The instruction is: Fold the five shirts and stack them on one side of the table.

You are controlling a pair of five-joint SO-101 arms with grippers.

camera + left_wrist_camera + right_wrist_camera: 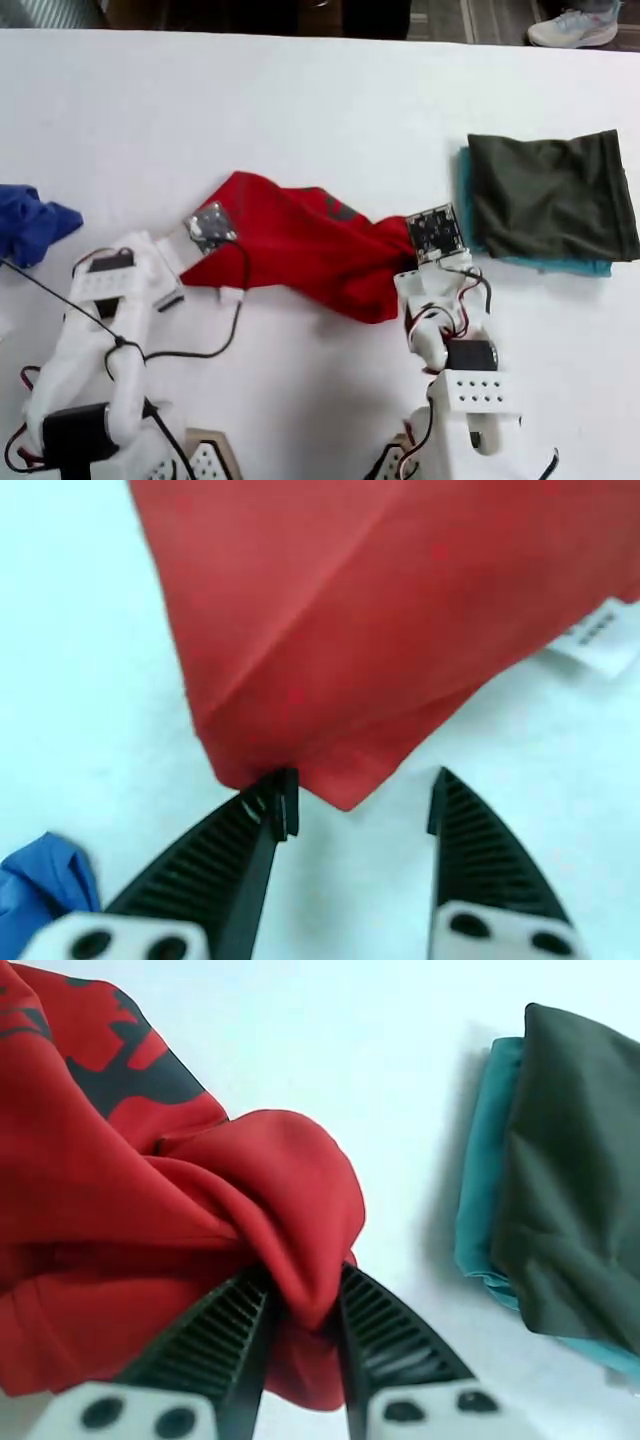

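A red shirt (300,245) with a dark print lies crumpled across the middle of the table. In the right wrist view, my right gripper (300,1300) is shut on a bunched fold at the red shirt's (150,1190) right end; in the high view this gripper (412,262) sits beside the folded stack. My left gripper (360,805) is open, and the red shirt's (360,620) left corner lies just at its fingertips (275,805). In the high view the left gripper (200,252) stands at that corner. A white label (595,645) hangs off the shirt's edge.
A folded dark green shirt (555,195) lies on a folded teal shirt (560,265) at the right side. A crumpled blue shirt (30,225) sits at the far left edge, also seen as blue shirt (40,895). The white table (300,110) stretches behind.
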